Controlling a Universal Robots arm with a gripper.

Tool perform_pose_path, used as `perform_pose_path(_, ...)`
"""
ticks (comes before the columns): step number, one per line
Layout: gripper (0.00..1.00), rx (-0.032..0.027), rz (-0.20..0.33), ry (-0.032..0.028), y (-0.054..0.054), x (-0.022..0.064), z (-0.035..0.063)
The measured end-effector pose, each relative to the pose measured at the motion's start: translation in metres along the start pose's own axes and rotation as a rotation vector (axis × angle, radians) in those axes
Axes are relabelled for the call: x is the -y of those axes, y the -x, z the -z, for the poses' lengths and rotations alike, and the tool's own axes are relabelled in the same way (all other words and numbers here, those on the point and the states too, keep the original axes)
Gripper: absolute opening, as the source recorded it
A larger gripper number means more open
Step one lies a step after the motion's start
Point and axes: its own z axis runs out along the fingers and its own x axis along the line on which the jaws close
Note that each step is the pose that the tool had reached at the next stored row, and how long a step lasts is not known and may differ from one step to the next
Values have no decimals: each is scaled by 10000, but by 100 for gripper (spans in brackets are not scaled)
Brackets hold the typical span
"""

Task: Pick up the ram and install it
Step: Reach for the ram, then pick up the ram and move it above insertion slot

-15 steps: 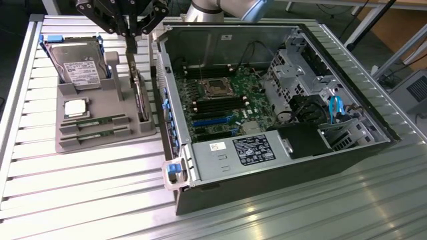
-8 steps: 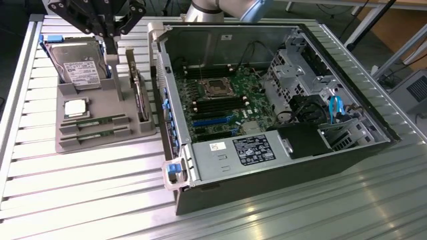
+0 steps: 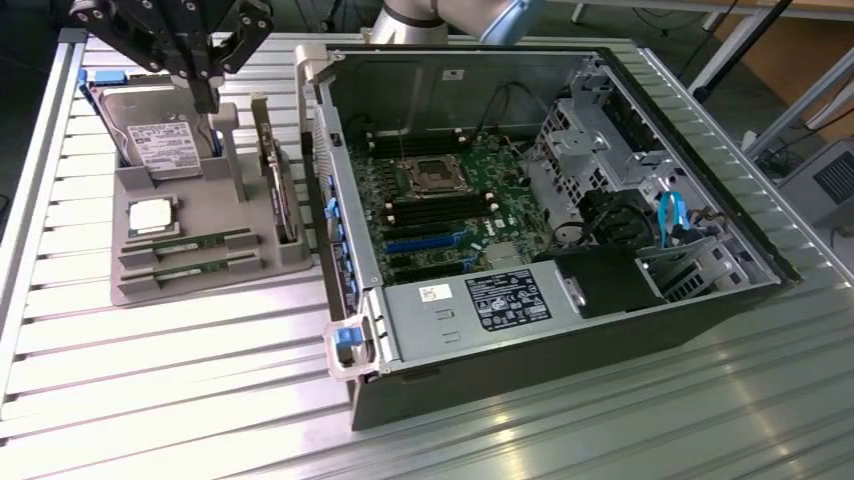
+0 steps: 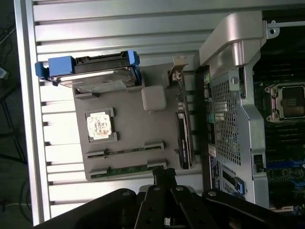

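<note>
By the open grey metal computer case (image 3: 441, 75), our silver-grey tubular arm (image 3: 414, 15) wears a pale-blue cap; our matt black gripper (image 3: 203, 98) is linked bars.

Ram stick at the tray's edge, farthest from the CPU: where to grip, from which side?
Mid-length on the ram, pinching its two flat faces, coming straight down. It appears to stand on edge in a tray slot, ends held by blocks, so only the top edge is free. The second stick lies parallel close by.
</note>
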Motion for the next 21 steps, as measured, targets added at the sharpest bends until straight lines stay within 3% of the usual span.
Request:
perform_pose_path(3, 10, 0, 0, 0, 14, 177, 5)
perform_pose_path(10, 10, -4, 92, 2, 14, 190, 6)
perform_pose_path(13, 10, -46, 1056, 23, 14, 190, 5)
perform_pose_path(21, 10, -125, 2851, 57, 14, 190, 5)
